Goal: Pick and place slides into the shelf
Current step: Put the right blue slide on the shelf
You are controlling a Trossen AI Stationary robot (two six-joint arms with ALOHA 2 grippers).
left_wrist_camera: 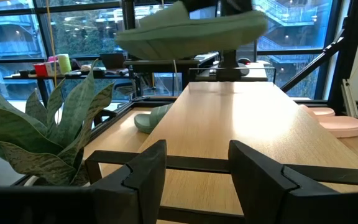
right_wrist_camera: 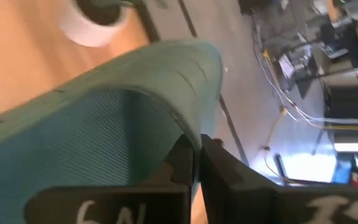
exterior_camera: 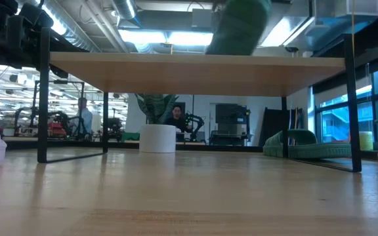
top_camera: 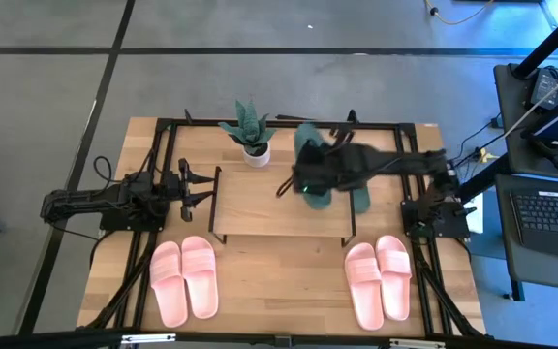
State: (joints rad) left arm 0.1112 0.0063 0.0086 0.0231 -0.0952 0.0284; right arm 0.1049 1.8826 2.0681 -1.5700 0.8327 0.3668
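The right gripper (top_camera: 303, 179) is out over the shelf (top_camera: 260, 208), clamped shut on a dark green slide (left_wrist_camera: 191, 31) and holding it in the air above the wooden top board. From the right wrist, the two fingers (right_wrist_camera: 194, 165) pinch the slide's edge tight, the textured sole filling the view. From table height that green slide (exterior_camera: 238, 26) hangs above the shelf board (exterior_camera: 195, 69), clear of it.

Its partner, the other green slide (top_camera: 361, 194), lies flat on the table at the shelf's right end; how far it sits under the board is hard to judge from above.

Two pink pairs wait at the front of the table: one pair (top_camera: 184, 279) on the left, the other pair (top_camera: 379, 279) on the right, each side by side, toes pointing toward the shelf.

The left gripper (top_camera: 201, 187) rests just off the shelf's left end, fingers (left_wrist_camera: 145, 171) spread apart, nothing between them. A potted plant (top_camera: 250, 131) stands at the shelf's back left corner.
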